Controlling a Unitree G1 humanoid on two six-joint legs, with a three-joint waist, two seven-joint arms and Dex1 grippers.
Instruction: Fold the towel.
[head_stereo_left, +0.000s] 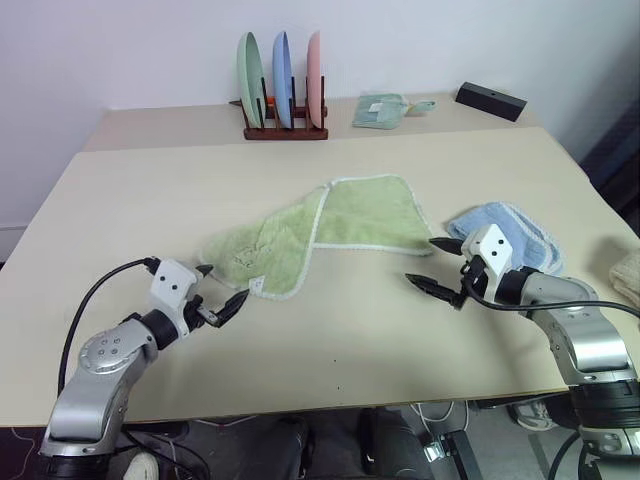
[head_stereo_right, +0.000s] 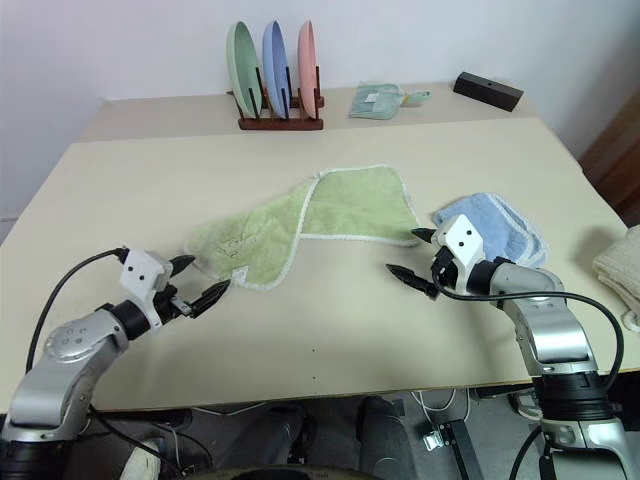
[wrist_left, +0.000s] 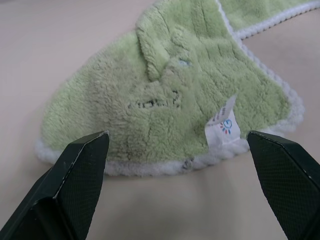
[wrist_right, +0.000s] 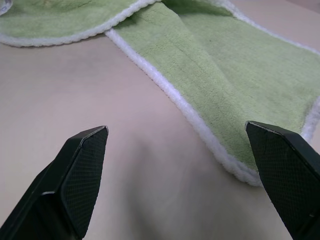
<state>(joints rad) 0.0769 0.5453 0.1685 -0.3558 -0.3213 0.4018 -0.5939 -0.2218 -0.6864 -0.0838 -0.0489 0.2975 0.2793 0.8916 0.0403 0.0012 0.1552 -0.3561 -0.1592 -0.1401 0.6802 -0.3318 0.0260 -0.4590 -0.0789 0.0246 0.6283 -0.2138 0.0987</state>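
The green towel lies half folded and bunched in the middle of the surface, and both the left end effector and the right end effector are wide open and empty, so a grab could pinch just one layer and pull it crooked.

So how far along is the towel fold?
Barely started. The green towel lies twisted on the table, one end flipped over, not a neat fold. Nothing is in hand: the left gripper and the right gripper both hang with jaws open beside its near corners. Grasping, straightening and folding remain.
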